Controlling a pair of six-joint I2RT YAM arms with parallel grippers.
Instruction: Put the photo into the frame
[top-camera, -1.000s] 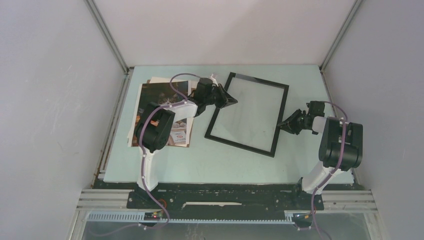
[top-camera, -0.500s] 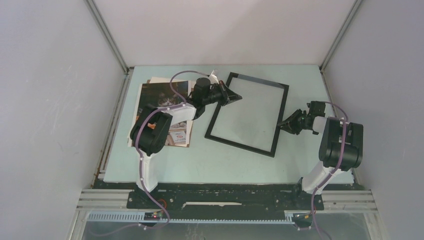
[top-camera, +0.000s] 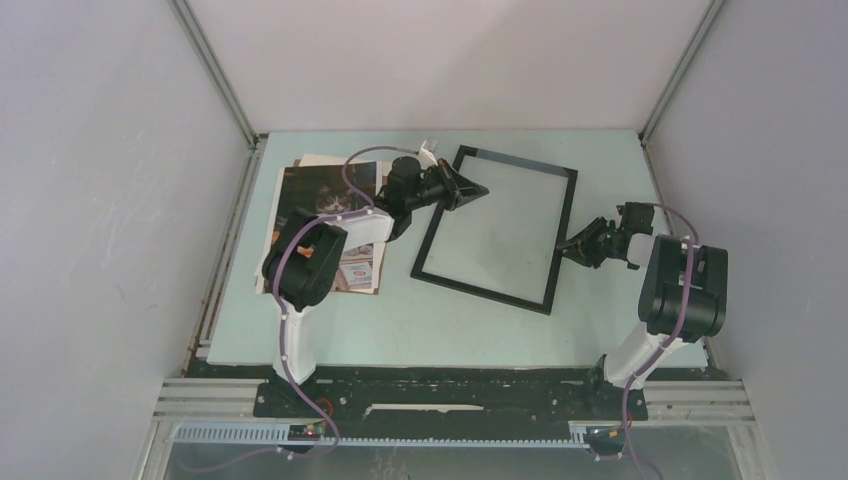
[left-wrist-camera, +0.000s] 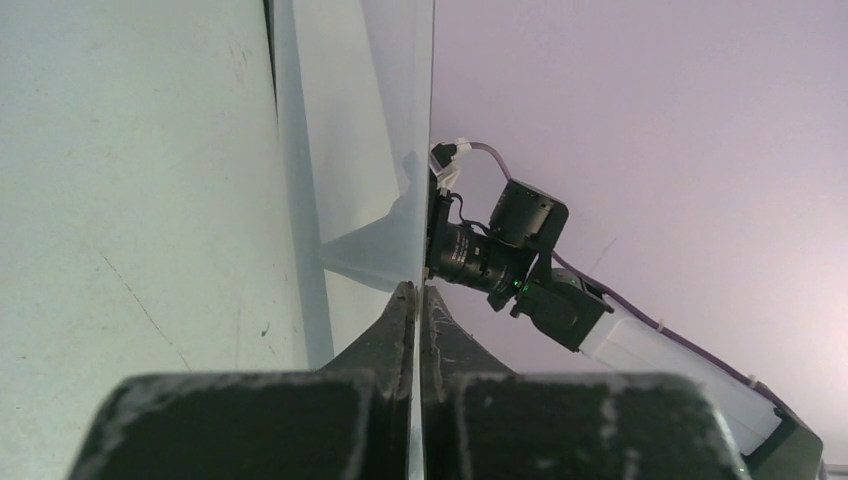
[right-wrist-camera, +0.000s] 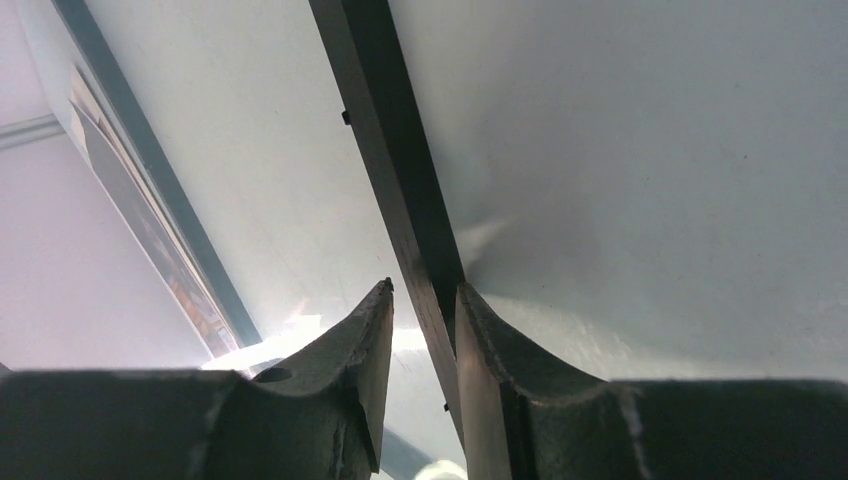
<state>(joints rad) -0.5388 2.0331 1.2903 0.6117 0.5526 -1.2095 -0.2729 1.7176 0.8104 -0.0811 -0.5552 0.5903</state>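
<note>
From above, the frame (top-camera: 495, 230) is seen lying flat on the desk (top-camera: 400, 325), near the middle and turned a little. The photo (top-camera: 312, 192) is seen on the left side of the desk, beside the frame but not touching it. It lies on top of other sheets, and part of it is hidden by the left arm (top-camera: 305, 260). The left gripper (top-camera: 472, 191) is held over the top left part of the frame, just past its edge. The right gripper (top-camera: 566, 246) is set at the right edge of the frame, about halfway along. In the left wrist view, the fingers (left-wrist-camera: 385, 345) of the left gripper are seen pressed tight together, and a thin clear sheet is held between them. Their tips do not touch the frame, but how high they are above it cannot be told. The desk fills the left side of this view, and the right arm (left-wrist-camera: 560, 300) is seen far ahead against the wall. In the right wrist view, the black rail (right-wrist-camera: 400, 190) of the frame is seen running between the two fingers (right-wrist-camera: 345, 360) of the right gripper. These fingers are set only a little apart. One finger is touching the rail, and a small gap is left on the other side, so the rail is not squeezed. A thin strip of colours is seen past the far rail, too flat to be read.
</note>
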